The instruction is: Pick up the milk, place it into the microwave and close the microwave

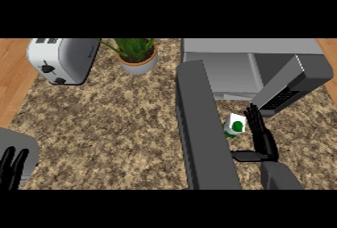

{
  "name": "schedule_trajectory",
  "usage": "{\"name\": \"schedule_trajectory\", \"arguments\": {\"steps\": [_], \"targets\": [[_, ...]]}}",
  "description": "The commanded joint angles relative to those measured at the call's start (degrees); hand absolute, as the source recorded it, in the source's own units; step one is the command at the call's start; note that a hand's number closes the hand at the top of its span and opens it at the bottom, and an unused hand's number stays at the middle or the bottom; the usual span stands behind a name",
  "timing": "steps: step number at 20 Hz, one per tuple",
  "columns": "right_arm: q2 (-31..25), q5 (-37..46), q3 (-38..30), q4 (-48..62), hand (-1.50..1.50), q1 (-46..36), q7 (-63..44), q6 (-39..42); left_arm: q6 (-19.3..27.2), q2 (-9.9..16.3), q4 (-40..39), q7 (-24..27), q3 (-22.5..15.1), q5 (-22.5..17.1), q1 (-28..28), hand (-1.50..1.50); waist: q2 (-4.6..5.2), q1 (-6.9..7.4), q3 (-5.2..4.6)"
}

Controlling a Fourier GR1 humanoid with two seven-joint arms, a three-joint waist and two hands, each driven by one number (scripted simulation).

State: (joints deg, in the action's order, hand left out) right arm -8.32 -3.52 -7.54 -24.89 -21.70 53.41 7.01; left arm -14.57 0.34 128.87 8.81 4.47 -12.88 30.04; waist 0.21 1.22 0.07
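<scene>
The milk [235,125] is a small white carton with a green mark, standing on the counter just in front of the microwave [250,67]. The microwave's dark door [203,129] stands wide open and runs toward me along the carton's left side. My right hand [262,136] is open beside the carton on its right, fingers straight and pointing toward the microwave, thumb stretched out to the left below the carton. I cannot tell whether the fingers touch the carton. My left hand [12,167] rests open at the lower left edge, fingers up.
A silver toaster [60,59] stands at the back left. A potted green plant [137,55] sits beside it near the back middle. Wooden strips border the speckled counter [112,129] on the left and right.
</scene>
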Motion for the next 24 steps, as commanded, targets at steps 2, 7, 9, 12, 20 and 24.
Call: {"name": "schedule_trajectory", "arguments": {"steps": [2,7,9,12,20,24], "targets": [[0.5,-0.6,0.6,2.7,1.50,-3.2,5.3,11.0,1.3,-0.3,-2.5,3.1,-1.6,2.1,-0.7,-1.50,0.14,0.20,0.05],[1.4,1.0,-1.7,0.3,1.50,-4.4,7.5,-8.7,-1.8,1.4,0.9,-0.3,2.2,-3.1,1.3,-1.50,-0.14,-0.08,-0.03],[3.7,1.6,-1.9,-0.4,1.50,-2.6,11.3,-12.9,-0.8,-0.3,-0.9,0.9,0.4,-0.7,0.8,-1.50,-0.15,-0.52,-0.04],[2.3,-0.8,-3.4,-0.4,1.50,-3.9,9.1,-6.5,-2.5,1.5,-4.1,0.1,4.3,-4.5,-0.8,-1.50,-0.14,-0.62,-0.05],[-8.9,-1.7,-3.9,2.5,1.50,-3.9,10.4,10.3,-2.8,1.3,-3.3,1.1,3.0,-2.6,-1.0,-1.50,0.06,-0.25,0.03],[-7.8,-2.2,-0.9,-8.0,1.50,-0.7,6.2,11.5,-1.0,0.4,-0.9,-1.3,2.6,-2.8,-0.4,-1.50,-0.41,-1.34,-0.09]]}}
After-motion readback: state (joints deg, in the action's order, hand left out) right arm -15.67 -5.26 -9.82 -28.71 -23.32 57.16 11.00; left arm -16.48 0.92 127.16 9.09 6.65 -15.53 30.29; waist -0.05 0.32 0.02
